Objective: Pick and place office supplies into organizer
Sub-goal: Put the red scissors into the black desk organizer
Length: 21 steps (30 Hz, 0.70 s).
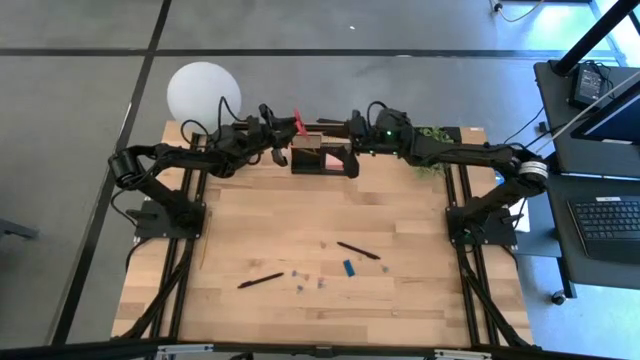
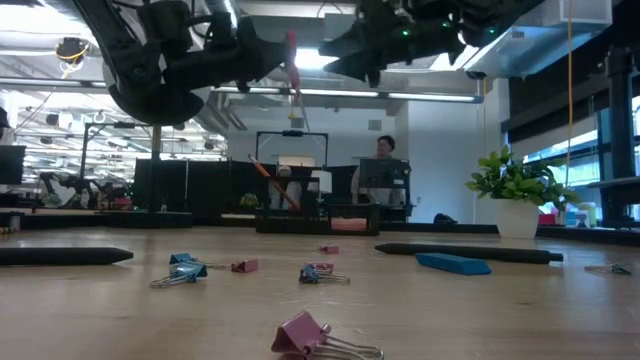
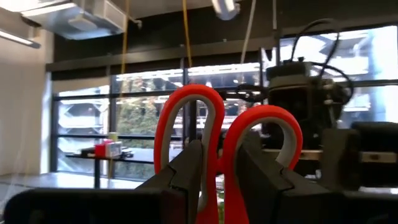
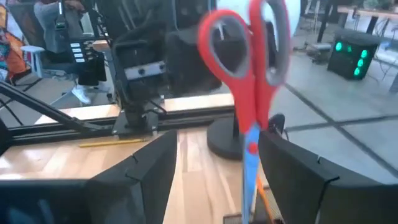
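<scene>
Red-handled scissors (image 1: 298,124), stiff and light but slick at the loops, hang at upper centre above the organizer (image 1: 323,160), clamped by the left hand (image 1: 280,140); the right hand (image 1: 344,128) waits open alongside.

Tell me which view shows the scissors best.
Right wrist: the scissors show handles and blade, hanging upright. Left wrist shows only the handles, with the left gripper shut on them. High and low views show a small red sliver above the organizer.
</scene>
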Available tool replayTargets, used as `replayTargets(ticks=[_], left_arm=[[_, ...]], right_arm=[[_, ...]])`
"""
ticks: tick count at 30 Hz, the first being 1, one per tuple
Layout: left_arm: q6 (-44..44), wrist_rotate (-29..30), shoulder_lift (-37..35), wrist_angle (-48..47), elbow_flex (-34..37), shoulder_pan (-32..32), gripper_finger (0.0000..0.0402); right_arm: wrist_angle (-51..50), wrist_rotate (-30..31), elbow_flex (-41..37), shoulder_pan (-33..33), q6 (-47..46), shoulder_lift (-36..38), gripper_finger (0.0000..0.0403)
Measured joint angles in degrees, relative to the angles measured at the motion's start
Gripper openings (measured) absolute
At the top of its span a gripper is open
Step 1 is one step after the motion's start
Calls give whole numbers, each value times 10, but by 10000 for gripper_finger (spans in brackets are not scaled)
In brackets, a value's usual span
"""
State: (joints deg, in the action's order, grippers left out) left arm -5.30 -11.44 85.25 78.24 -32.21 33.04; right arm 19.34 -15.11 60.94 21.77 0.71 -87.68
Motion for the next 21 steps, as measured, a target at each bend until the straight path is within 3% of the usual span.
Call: replayTargets(ticks=[8,14,21], left_arm=[[0,88,0,0,0,0,86],[0,116,0,0,0,0,86],[14,130,0,0,0,-5,86]], right_arm=[[2,6,26,-17,38,-20,229],[6,204,26,-22,58,-20,229],[43,215,28,-26,42,-29,229]])
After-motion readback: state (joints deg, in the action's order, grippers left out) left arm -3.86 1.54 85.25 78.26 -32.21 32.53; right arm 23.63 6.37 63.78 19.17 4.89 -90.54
